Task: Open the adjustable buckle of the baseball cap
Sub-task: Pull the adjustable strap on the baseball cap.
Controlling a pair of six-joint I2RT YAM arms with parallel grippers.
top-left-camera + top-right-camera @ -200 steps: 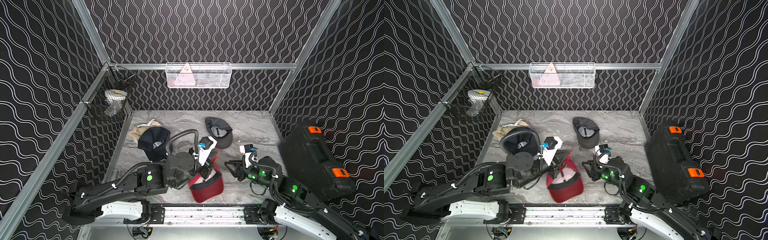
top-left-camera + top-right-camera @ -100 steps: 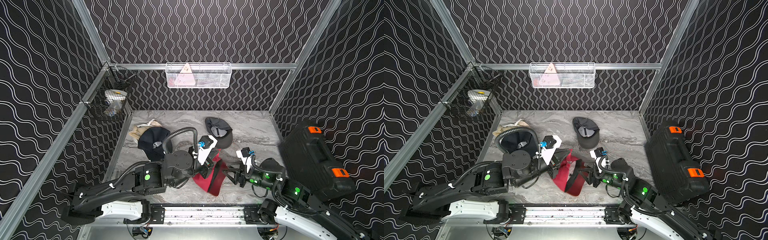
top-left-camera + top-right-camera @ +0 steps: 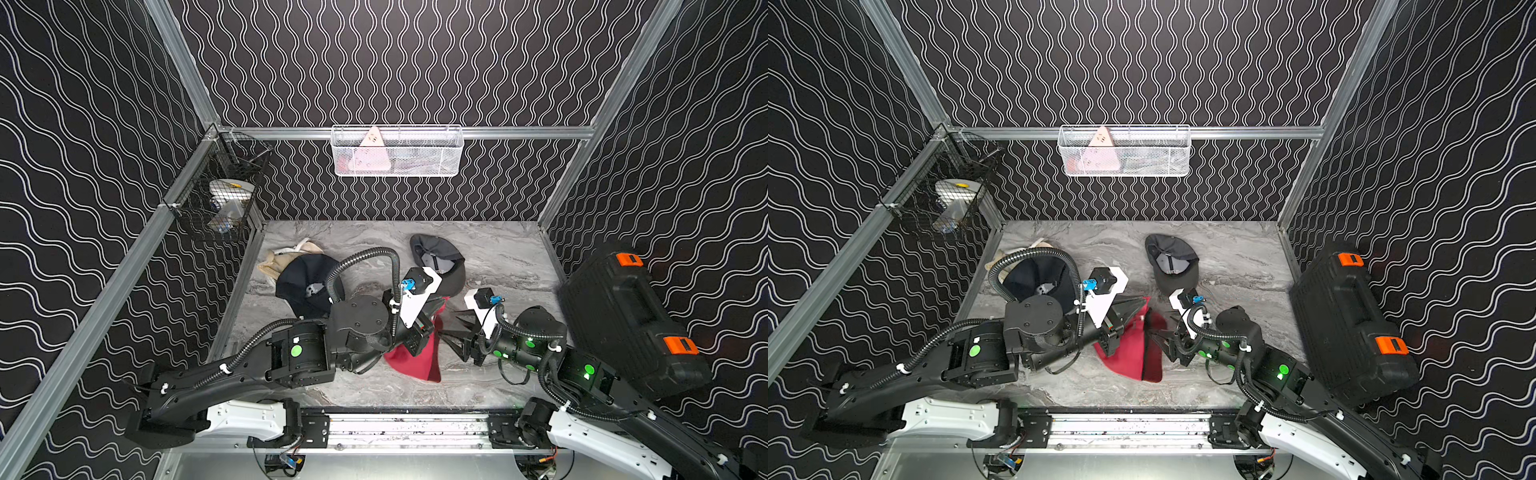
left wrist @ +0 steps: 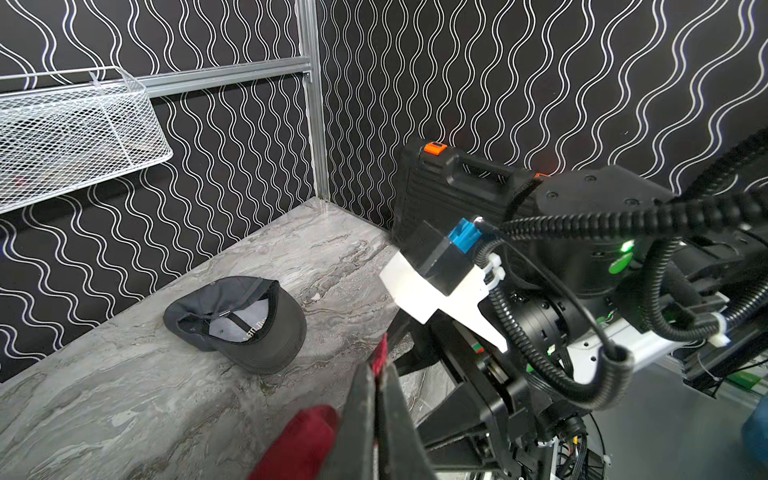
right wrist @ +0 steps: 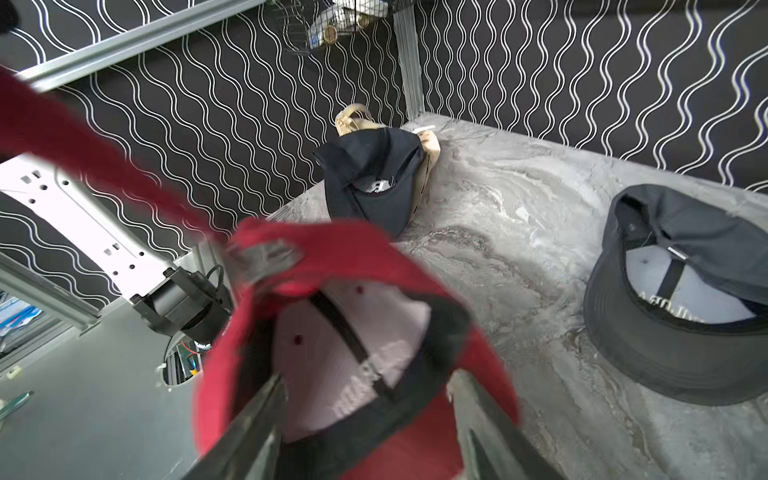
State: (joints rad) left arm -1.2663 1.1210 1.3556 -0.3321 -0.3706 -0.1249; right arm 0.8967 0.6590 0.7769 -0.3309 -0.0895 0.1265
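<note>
The red baseball cap (image 3: 417, 359) (image 3: 1127, 353) hangs on edge low over the table's front middle. My left gripper (image 3: 434, 308) (image 3: 1140, 306) (image 4: 379, 370) is shut on its red strap, which pokes out between the fingertips. In the right wrist view the strap runs up and away from the cap (image 5: 365, 266), past a blurred grey metal piece that looks like the buckle (image 5: 266, 254). My right gripper (image 3: 451, 332) (image 3: 1156, 338) (image 5: 368, 380) stands open just right of the cap, its fingers on either side of the black sweatband at the cap's opening.
A grey cap (image 3: 440, 266) (image 4: 249, 324) lies upside down behind the grippers. A black cap (image 3: 303, 282) rests on a beige one (image 3: 286, 257) at the left. A black case (image 3: 623, 316) leans at the right wall. Wire baskets (image 3: 397, 151) (image 3: 220, 199) hang on the walls.
The red cap, already hanging from the left gripper, has swung round a little to hang side-on. The right gripper has opened wider and moved left, up to the cap's opening.
</note>
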